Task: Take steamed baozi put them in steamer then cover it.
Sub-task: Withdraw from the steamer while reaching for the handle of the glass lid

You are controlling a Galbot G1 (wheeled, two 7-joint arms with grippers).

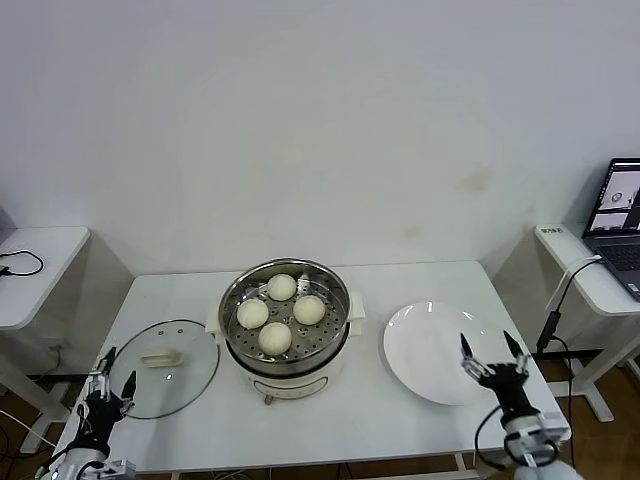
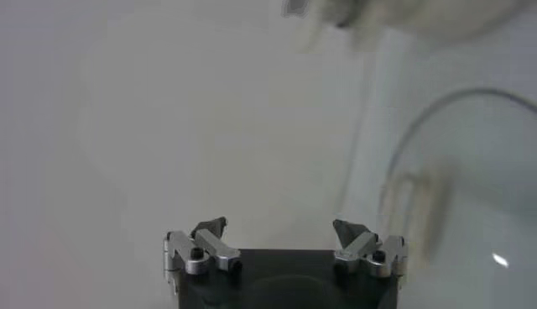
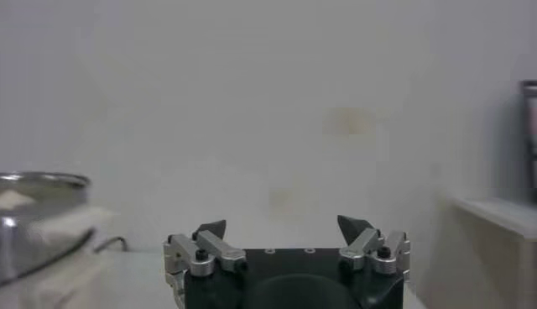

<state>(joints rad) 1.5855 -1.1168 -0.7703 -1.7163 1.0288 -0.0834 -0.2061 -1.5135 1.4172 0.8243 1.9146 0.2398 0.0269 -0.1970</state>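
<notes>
Several cream-white baozi [image 1: 281, 311] sit in the shiny steel steamer [image 1: 332, 338], which stands on its cream cooker base in the middle of the white table. The steamer has no cover on it. The round glass lid [image 1: 165, 380] with a cream handle lies flat on the table left of the steamer; it shows blurred in the left wrist view [image 2: 457, 168]. My left gripper [image 1: 112, 378] is open and empty at the lid's left edge. My right gripper [image 1: 493, 355] is open and empty over the near right edge of the empty white plate [image 1: 425, 345]. The steamer rim shows in the right wrist view [image 3: 38, 180].
A small white side table [image 1: 35, 255] with a black cable stands at the left. Another side table [image 1: 590, 270] with a laptop [image 1: 618, 225] stands at the right, its cable hanging beside the main table. The main table's front edge [image 1: 300, 462] is near both grippers.
</notes>
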